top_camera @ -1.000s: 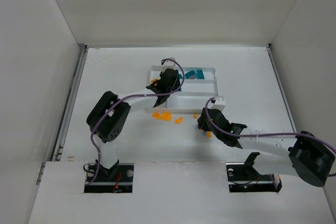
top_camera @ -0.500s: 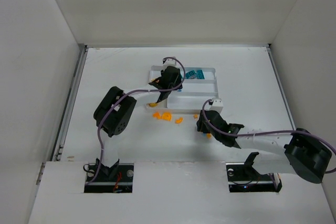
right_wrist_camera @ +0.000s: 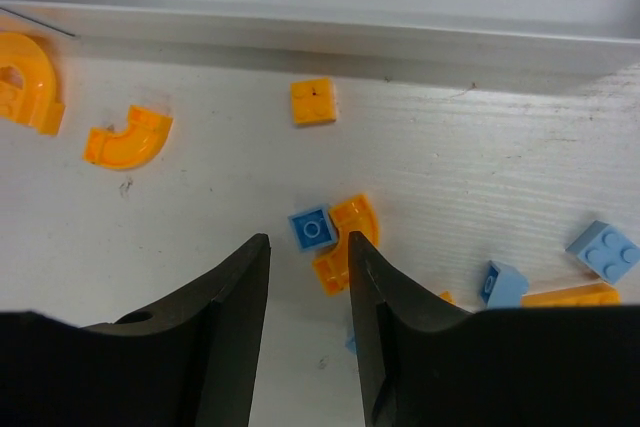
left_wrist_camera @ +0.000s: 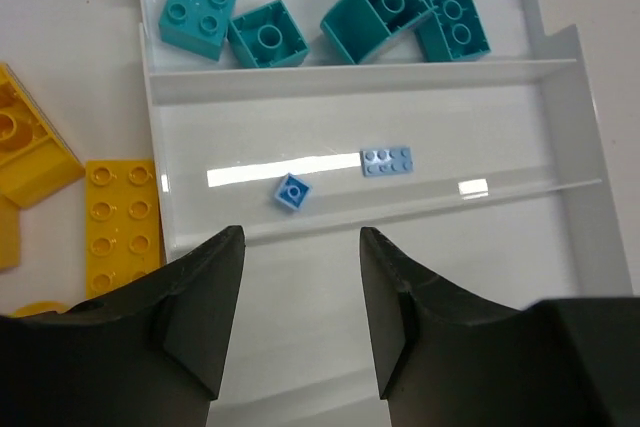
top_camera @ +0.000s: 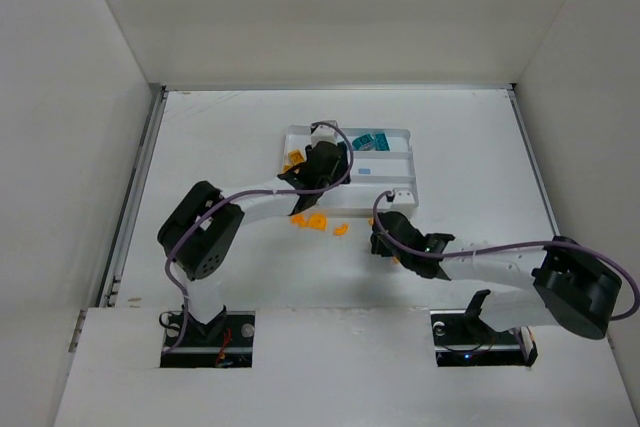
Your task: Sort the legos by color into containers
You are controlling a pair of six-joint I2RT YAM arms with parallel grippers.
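The white tray (top_camera: pixel 400 179) lies at the table's middle back. In the left wrist view its top section (left_wrist_camera: pixel 300 77) holds several teal legos (left_wrist_camera: pixel 268 35), the middle section holds two light blue legos (left_wrist_camera: pixel 387 160), and yellow-orange legos (left_wrist_camera: pixel 123 222) lie in the narrow left section. My left gripper (left_wrist_camera: pixel 300 332) is open and empty above the tray (top_camera: pixel 322 162). My right gripper (right_wrist_camera: pixel 308 277) is open and empty just above the table, near a small blue lego (right_wrist_camera: pixel 312 229) and an orange curved lego (right_wrist_camera: pixel 345 247). More light blue legos (right_wrist_camera: pixel 604 248) lie to the right.
Loose orange legos (top_camera: pixel 308 220) lie on the table in front of the tray. In the right wrist view, orange curved pieces (right_wrist_camera: pixel 127 137) and a small orange square (right_wrist_camera: pixel 313 101) lie near the tray's wall (right_wrist_camera: pixel 330 32). White walls enclose the table.
My left gripper has shifted slightly over the tray's left end. My right gripper has lowered a little, toward the loose legos in front of the tray.
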